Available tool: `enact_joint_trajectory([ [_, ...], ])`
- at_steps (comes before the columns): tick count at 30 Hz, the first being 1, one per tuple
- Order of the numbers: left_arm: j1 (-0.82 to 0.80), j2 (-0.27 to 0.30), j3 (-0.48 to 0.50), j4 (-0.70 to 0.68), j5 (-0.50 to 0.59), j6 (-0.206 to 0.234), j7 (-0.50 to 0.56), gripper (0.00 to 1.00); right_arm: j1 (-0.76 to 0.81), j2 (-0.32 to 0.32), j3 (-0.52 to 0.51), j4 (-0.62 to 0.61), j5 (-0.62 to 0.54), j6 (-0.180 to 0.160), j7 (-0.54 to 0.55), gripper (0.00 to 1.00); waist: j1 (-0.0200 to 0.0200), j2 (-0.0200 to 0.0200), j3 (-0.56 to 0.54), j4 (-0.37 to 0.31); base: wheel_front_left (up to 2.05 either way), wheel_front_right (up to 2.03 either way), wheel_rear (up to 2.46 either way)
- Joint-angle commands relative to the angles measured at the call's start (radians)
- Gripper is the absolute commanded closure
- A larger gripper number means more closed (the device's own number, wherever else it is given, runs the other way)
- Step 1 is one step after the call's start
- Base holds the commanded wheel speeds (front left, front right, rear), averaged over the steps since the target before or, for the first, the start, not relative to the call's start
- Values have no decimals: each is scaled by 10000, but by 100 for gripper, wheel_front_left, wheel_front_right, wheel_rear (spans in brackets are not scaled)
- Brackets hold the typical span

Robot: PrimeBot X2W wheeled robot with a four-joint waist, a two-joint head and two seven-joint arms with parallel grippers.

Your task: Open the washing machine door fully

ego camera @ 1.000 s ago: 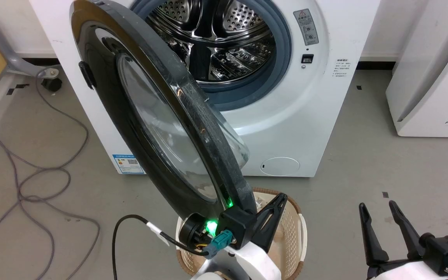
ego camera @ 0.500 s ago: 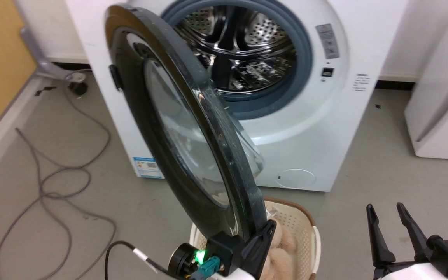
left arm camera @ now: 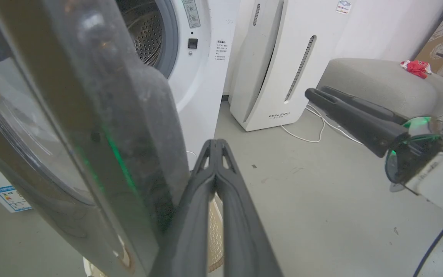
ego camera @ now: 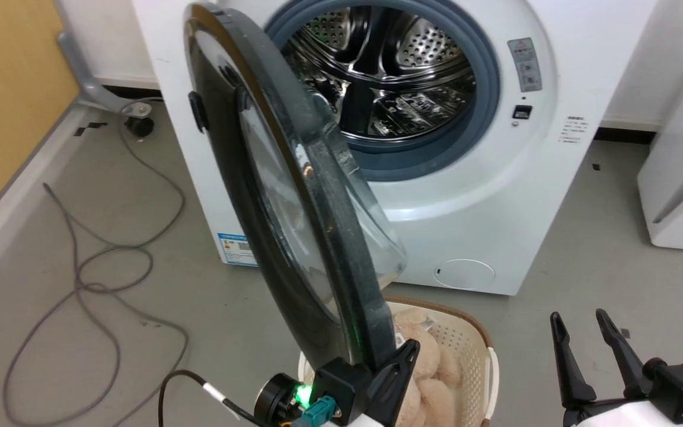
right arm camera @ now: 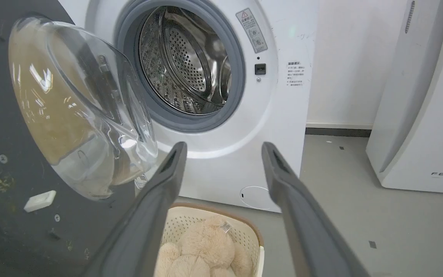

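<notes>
Cables (ego camera: 95, 284) lie on the floor at left. Right of them the washing machine door (ego camera: 241, 196) stands swung out edge-on from the white machine (ego camera: 495, 201), the left gripper (ego camera: 411, 348) clenched empty just beside its near rim. Near right, the right gripper (ego camera: 578, 316) hovers with fingers spread, holding nothing.

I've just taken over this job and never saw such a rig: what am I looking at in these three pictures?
This is a wheeled robot with two arms, each ending in a two-fingered gripper. The head view looks down from its head; each wrist view looks along one gripper's fingers. The left gripper is shut, holding nothing, its fingers beside the inner edge of the washing machine door, which stands partly open. The right gripper is open and empty. On the floor below the door stands a basket holding a beige plush toy.
</notes>
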Motion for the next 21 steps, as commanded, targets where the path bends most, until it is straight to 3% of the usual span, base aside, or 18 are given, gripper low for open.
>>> enact_joint_trajectory([
  [1, -190, 92, 165, 80, 21, 127, -1, 100, 17, 41, -7, 14, 70, 6, -8, 0, 0, 0, -2, -57, 0, 0, 0],
  [9, -148, 105, 443, 126, -77, 419, -192, 100, 163, 41, -92, 79, 109, 6, -53, 0, 0, 0, -23, 3, 0, 0, 0],
  [21, 481, 346, 550, -985, -119, 818, -352, 100, 67, 41, -143, 75, 114, 6, -65, 0, 0, 0, 55, 1795, 0, 0, 0],
])
